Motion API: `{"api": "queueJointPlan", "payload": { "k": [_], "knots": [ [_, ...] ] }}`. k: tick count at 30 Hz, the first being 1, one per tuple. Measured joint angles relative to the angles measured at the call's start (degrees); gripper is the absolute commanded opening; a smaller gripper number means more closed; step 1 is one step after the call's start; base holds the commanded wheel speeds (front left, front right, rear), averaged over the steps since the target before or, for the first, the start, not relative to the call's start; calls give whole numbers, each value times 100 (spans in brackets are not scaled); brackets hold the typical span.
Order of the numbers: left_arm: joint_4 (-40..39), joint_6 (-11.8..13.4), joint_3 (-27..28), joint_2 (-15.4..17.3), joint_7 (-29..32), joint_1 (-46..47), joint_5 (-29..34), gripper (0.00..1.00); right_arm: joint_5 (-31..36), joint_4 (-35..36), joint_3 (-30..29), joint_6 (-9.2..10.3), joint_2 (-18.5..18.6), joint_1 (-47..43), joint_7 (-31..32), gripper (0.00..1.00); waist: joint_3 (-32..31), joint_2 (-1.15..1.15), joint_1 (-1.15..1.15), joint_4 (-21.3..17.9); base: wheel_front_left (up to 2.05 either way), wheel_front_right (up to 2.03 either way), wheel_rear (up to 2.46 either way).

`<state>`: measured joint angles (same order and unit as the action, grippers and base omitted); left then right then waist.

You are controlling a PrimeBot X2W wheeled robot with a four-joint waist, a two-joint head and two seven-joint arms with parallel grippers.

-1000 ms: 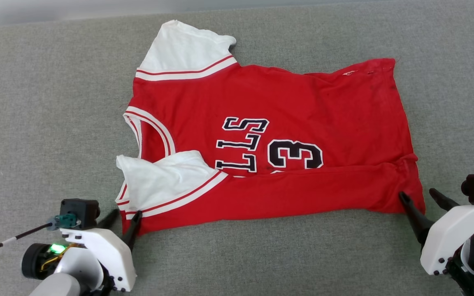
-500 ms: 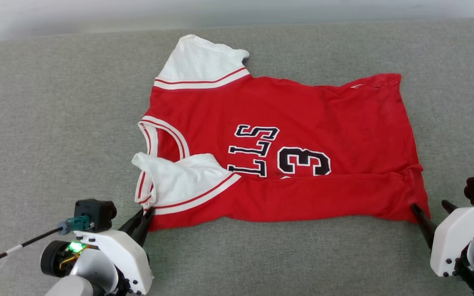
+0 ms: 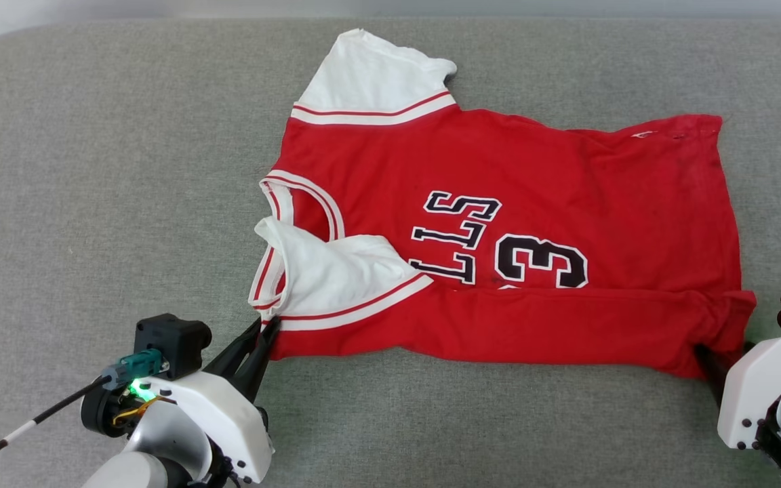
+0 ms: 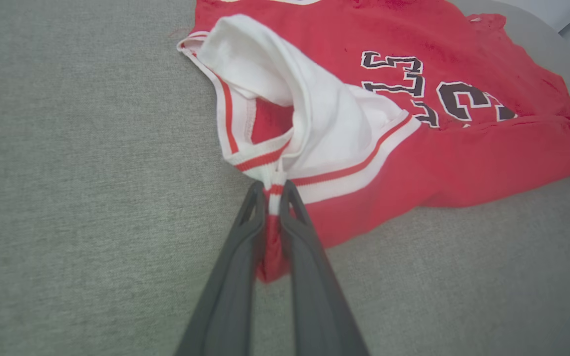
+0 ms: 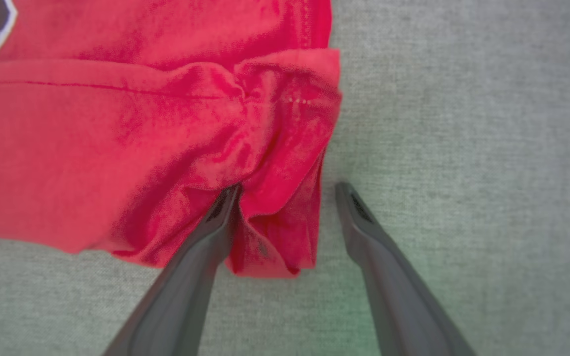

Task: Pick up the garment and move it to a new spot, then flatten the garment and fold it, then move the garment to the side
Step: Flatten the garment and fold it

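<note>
Closest in, the left gripper [image 4: 275,190] has its two fingers pinched tight on the garment [image 3: 533,169], clamping its near corner where the striped trim of the near sleeve [image 3: 336,278] meets the red body; the right gripper [image 5: 287,187] sits at the garment's other near corner with fingers spread apart, one tip pressed into the bunched red hem, the other on the grey cushion [image 3: 92,169] just beside that hem; the garment lies spread on the cushion, its near edge folded over in a long red band; beyond the band show the black letters [image 3: 458,224] and a "3" [image 3: 539,261]; the striped collar [image 3: 302,196] opens at the garment's sleeve end; the far sleeve [image 3: 370,74] lies flat.
</note>
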<state>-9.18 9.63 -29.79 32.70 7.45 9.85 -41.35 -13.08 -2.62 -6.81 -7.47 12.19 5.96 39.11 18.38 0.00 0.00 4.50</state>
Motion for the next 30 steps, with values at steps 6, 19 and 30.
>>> {"api": "queueJointPlan", "payload": {
  "k": [6, 19, 30],
  "knots": [
    [146, 22, -88, 36, 21, 8, 130, 0, -49, -82, -11, 9, -5, 58, -1, 0, 67, 0, 0, 80, 0, 0, 0],
    [307, 65, -207, 297, 167, -393, 77, 0, -226, 196, -322, -8, 229, -250, 118, 0, -612, 0, 0, -65, 0, 0, 0],
    [313, 31, -539, 314, 336, -1131, -147, 0, -305, 797, -573, -8, 417, -1250, 839, 0, -900, 0, 0, -116, 0, 0, 0]
  ]
}}
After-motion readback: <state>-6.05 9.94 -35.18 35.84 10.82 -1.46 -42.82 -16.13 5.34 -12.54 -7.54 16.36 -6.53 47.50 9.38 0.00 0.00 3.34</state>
